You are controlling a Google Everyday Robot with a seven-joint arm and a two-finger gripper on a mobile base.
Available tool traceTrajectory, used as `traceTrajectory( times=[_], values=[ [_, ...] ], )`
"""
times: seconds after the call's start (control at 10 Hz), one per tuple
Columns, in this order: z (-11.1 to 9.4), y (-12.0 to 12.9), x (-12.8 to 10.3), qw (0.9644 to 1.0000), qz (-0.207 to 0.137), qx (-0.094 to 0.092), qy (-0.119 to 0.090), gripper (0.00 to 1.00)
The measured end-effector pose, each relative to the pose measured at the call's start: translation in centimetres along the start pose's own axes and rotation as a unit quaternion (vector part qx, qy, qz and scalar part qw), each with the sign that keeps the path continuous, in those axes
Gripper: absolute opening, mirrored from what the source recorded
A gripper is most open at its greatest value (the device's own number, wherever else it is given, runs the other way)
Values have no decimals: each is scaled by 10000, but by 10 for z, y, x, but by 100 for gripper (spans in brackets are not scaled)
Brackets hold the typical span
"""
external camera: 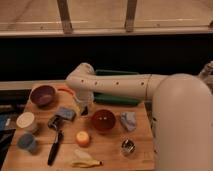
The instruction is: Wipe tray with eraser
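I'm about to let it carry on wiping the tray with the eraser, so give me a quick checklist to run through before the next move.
1. Eraser found: ok. The eraser is in the gripper, to the right of the blue sponge.
2. Eraser in the gripper: ok. The gripper hangs low over the table to the right of the sponge, holding the eraser.
3. Path to the eraser: ok. The gripper already has the eraser.
4. Room beside the gripper: ok. The red bowl is close on its right, but lower down.
5. Tray ready to wipe: cannot tell. The arm covers most of the tray.
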Motion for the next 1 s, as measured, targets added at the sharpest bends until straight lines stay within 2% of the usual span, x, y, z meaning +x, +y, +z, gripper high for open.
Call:
traceTrajectory(
  times=[0.2, 0.4, 0.6, 0.7, 0.9, 1.0],
  values=[
    [-34, -2, -1, 9993, -70, -3, -374, 0],
    [-63, -25, -11, 9980, 84, 119, -616, 0],
    [-73, -59, -25, 9970, 284, 227, -682, 0],
    [-78, -87, -34, 9961, 471, 285, -684, 0],
    [-78, -127, -42, 9944, 810, 312, -608, 0],
    [-72, -153, -42, 9923, 1099, 264, -512, 0]
  ],
)
